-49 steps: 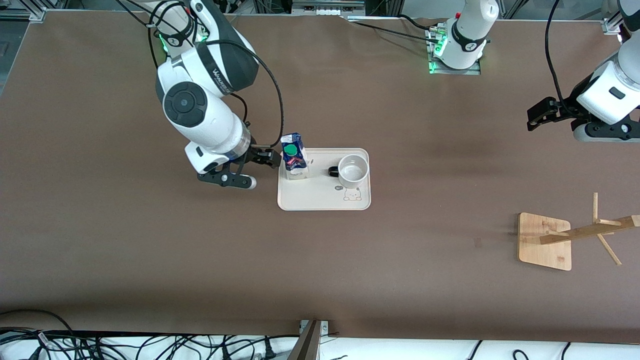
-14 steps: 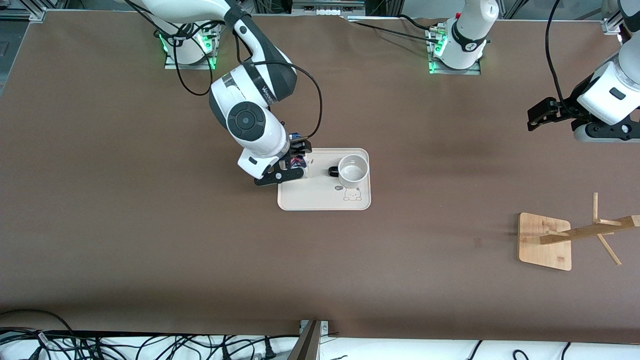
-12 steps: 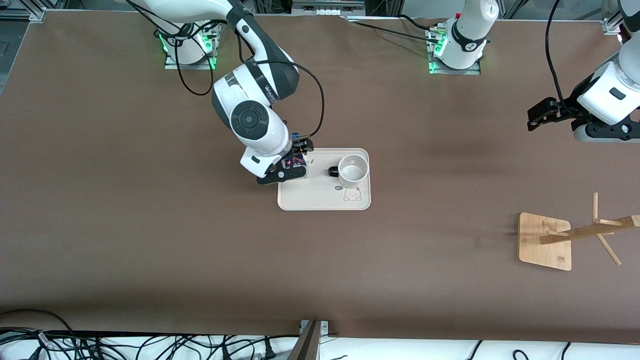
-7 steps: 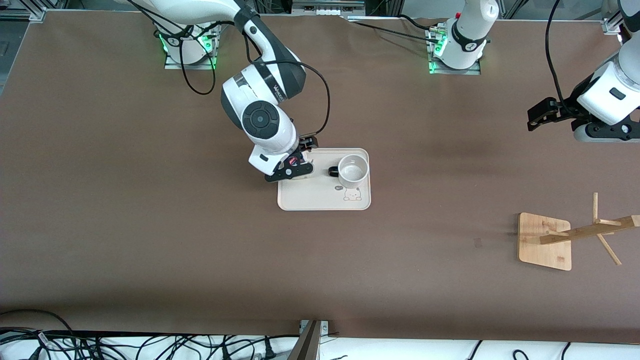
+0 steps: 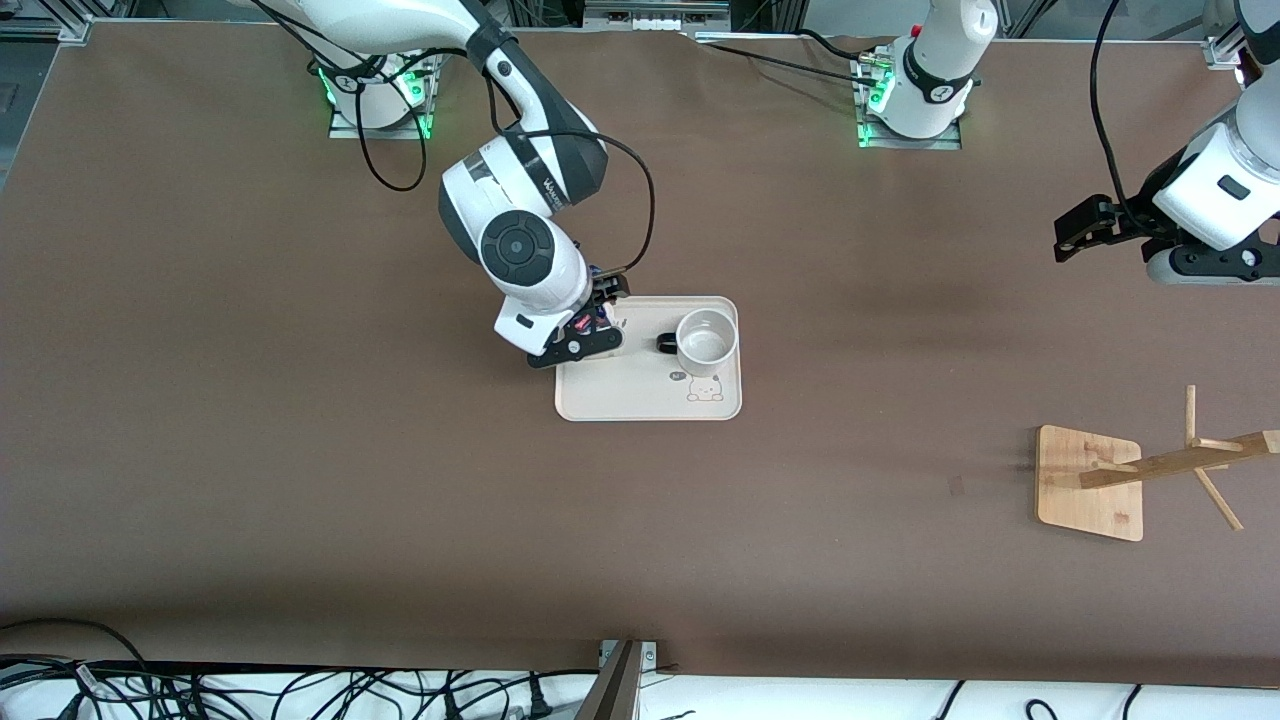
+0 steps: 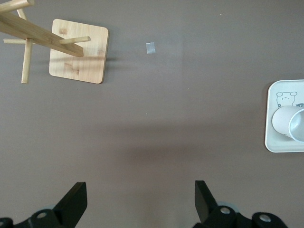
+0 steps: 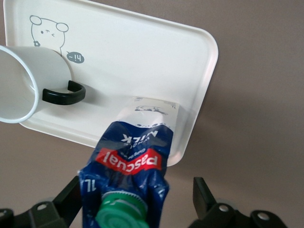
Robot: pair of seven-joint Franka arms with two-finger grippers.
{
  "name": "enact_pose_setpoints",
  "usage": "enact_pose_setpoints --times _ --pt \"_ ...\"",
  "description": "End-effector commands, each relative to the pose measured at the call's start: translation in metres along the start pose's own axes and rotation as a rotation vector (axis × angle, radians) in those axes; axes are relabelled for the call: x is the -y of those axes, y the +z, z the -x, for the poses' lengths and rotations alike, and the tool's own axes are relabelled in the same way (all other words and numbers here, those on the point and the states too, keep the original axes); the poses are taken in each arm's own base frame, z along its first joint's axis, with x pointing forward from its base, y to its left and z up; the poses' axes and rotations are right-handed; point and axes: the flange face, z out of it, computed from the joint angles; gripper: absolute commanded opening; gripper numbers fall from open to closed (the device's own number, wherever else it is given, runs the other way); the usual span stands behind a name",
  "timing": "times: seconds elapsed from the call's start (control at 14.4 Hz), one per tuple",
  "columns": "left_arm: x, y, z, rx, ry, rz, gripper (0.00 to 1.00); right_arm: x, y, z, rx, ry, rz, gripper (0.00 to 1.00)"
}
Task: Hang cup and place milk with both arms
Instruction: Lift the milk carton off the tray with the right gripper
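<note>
The milk [image 7: 130, 166], a dark-blue and white carton with a green cap, stands on the white tray [image 5: 640, 395] at its corner toward the right arm's end. My right gripper [image 5: 587, 322] is low over it and hides most of it in the front view. In the right wrist view my right gripper [image 7: 135, 190] is open, its fingers on either side of the carton's top. The cup [image 5: 706, 340] stands on the tray beside the milk, its black handle [image 7: 64, 92] pointing at the carton. My left gripper [image 5: 1065, 238] is open and empty, waiting above bare table.
A wooden cup rack [image 5: 1090, 482] with slanted pegs stands near the left arm's end, nearer the front camera than the tray; it also shows in the left wrist view [image 6: 78, 51]. The tray's edge and the cup [image 6: 289, 124] show there too.
My right arm has swung from beside the tray to over the milk, and its open fingers now straddle the carton. The left arm, cup and tray have not moved.
</note>
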Motion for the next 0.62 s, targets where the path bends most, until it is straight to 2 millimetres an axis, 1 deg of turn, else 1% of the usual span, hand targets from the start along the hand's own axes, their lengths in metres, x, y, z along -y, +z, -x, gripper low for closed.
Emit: enact_pose_setpoints --times 0.0,0.07,0.14,0.21,0.35,0.48,0.55 --pt "-0.003 0.004 -0.003 0.057 0.017 0.019 1.00 -0.008 -0.001 -0.001 0.012 -0.020 -0.020 0.83" --pt "-0.005 0.004 -0.004 0.057 0.011 0.053 1.00 -0.009 0.000 -0.001 0.013 -0.019 -0.019 0.52" --pt "-0.008 0.006 -0.007 0.063 0.014 0.059 1.00 -0.008 0.000 -0.001 0.013 -0.030 -0.018 0.35" --pt "-0.012 0.006 -0.007 0.065 0.022 0.058 1.00 -0.009 0.000 -0.001 0.013 -0.037 -0.019 0.26" --pt "-0.019 0.006 -0.006 0.070 0.034 0.058 1.00 -0.008 -0.001 -0.001 0.011 -0.040 -0.016 0.19" --pt "-0.027 0.006 -0.006 0.069 0.058 0.056 1.00 -0.006 -0.001 0.000 0.010 -0.042 -0.015 0.19" --pt "-0.038 0.005 -0.005 0.069 0.083 0.054 1.00 -0.005 -0.001 0.000 0.008 -0.042 -0.015 0.19"
